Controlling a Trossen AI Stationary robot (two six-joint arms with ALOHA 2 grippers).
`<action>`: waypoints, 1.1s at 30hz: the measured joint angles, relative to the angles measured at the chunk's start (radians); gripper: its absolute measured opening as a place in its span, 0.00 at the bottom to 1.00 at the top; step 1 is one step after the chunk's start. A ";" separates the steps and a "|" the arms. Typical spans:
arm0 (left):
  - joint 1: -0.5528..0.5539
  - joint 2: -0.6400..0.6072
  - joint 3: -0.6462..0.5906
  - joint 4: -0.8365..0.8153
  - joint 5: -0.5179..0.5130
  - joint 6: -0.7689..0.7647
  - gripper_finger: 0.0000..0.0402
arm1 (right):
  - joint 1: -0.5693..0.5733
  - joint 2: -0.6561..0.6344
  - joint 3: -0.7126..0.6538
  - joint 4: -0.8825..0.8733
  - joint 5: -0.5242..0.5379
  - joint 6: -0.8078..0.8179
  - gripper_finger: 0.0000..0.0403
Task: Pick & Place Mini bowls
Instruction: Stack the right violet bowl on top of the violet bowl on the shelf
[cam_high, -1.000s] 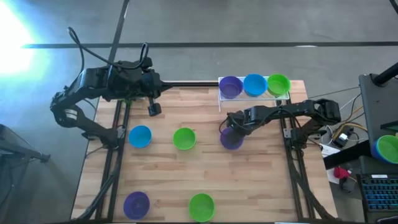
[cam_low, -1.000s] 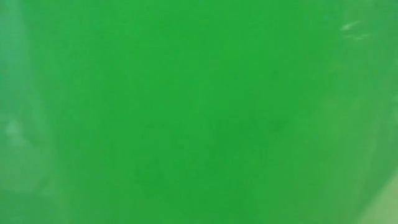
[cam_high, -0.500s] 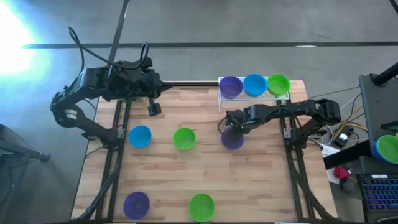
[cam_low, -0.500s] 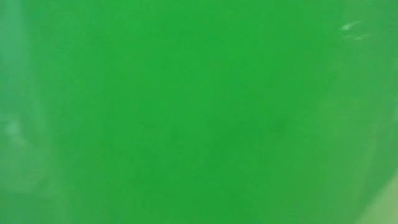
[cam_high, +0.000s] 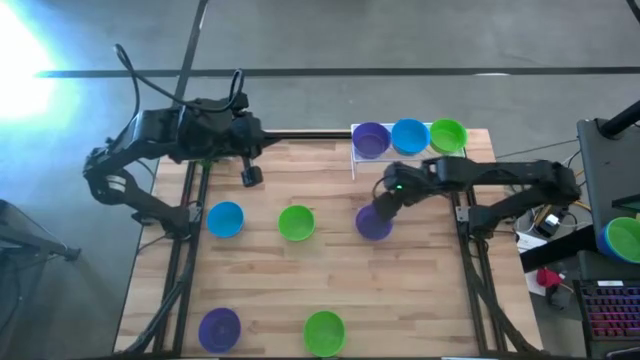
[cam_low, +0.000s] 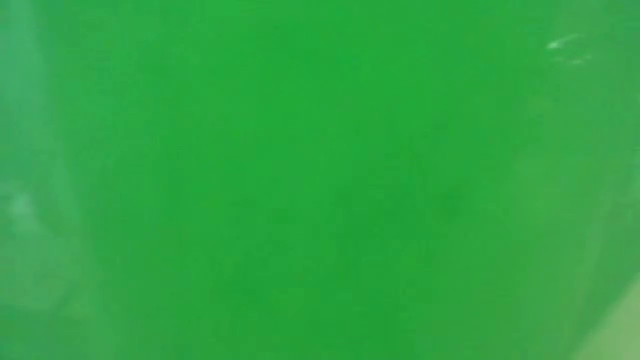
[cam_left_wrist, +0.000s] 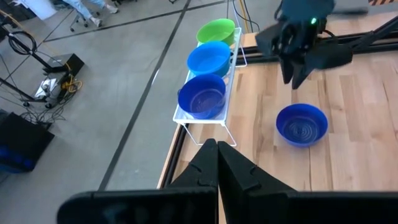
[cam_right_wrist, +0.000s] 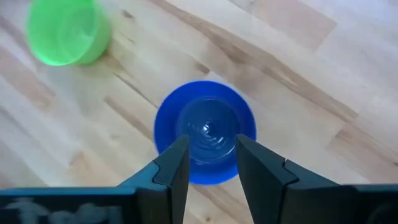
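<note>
Overhead, the right gripper (cam_high: 384, 205) hangs just above a purple mini bowl (cam_high: 373, 223) standing on the wooden table (cam_high: 270, 280), near the white rack (cam_high: 405, 155) with three bowls. The left gripper (cam_high: 248, 176) waits at the table's far left edge. Low view: filled with green blur. Left wrist view: its fingers (cam_left_wrist: 217, 168) are closed. Right wrist view: parted fingers (cam_right_wrist: 177, 165) hover above the bowl (cam_right_wrist: 205, 130), not gripping it.
</note>
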 joint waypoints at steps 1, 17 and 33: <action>0.000 0.003 0.000 0.005 0.000 0.000 0.00 | 0.006 -0.026 -0.008 0.000 0.003 0.000 0.31; 0.001 0.147 0.000 0.084 0.000 0.003 0.31 | 0.060 -0.267 -0.058 -0.002 0.003 -0.018 0.30; 0.000 0.226 0.000 0.120 0.000 -0.003 0.32 | 0.059 -0.245 -0.195 0.132 0.081 -0.127 0.28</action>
